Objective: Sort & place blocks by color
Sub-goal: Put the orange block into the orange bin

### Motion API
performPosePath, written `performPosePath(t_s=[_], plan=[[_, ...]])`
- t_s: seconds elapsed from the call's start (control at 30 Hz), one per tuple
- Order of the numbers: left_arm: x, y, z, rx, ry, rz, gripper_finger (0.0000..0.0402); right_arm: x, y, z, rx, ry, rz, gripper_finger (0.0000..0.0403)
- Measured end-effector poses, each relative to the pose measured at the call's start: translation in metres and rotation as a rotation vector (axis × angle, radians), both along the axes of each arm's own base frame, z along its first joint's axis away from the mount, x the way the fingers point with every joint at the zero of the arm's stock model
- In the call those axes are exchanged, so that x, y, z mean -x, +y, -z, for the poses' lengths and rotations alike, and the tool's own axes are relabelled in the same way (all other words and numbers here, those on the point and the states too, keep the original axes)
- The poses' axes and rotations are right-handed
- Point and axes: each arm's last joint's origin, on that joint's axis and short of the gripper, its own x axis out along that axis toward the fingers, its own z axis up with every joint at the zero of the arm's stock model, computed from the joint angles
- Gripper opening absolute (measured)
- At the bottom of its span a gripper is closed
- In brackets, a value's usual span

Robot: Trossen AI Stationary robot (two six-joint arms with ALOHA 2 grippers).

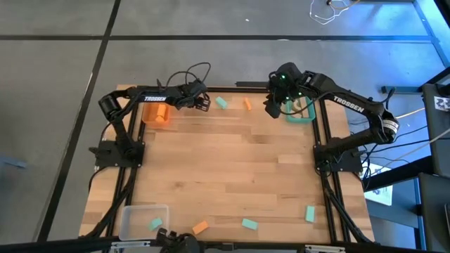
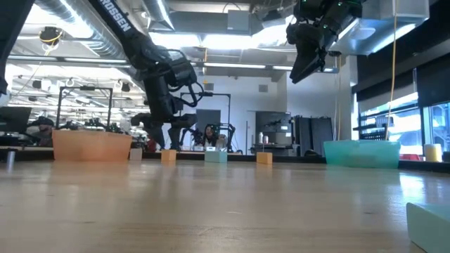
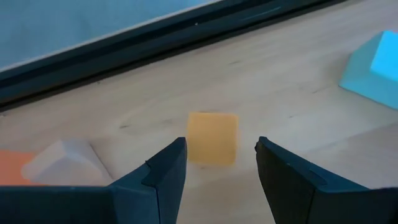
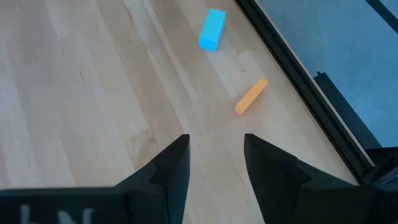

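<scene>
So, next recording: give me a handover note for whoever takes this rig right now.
Left gripper: open, empty, low over a small orange cube near the orange bin.
Right gripper: open, empty, raised beside the teal bin.
Still loose: teal block and orange stick at the far edge; three teal blocks and one orange block at the near edge, one teal in the clear bin.

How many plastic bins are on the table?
3, none looks hidden. In the high view, the orange plastic bin is upper left, the teal plastic bin is upper right, and the clear plastic bin is lower left.
</scene>
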Motion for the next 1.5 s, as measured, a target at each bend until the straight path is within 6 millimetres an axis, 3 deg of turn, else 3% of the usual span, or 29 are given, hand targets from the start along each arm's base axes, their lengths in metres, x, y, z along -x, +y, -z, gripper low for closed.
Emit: performPosePath(t_s=[0.3,0.67,1.5], plan=[[0.000,0.003,0.017,0.049,0.032,0.005,0.0183,0.000,0.000,0.000,0.000,0.000,0.000,0.0152],[-0.004,0.007,0.013,-0.023,0.056,0.104,0.0183,0.000,0.000,0.000,0.000,0.000,0.000,0.0152],[-0.001,0.012,0.013,-0.010,0.034,0.098,0.0177,0.000,0.000,0.000,0.000,0.000,0.001,0.0152]])
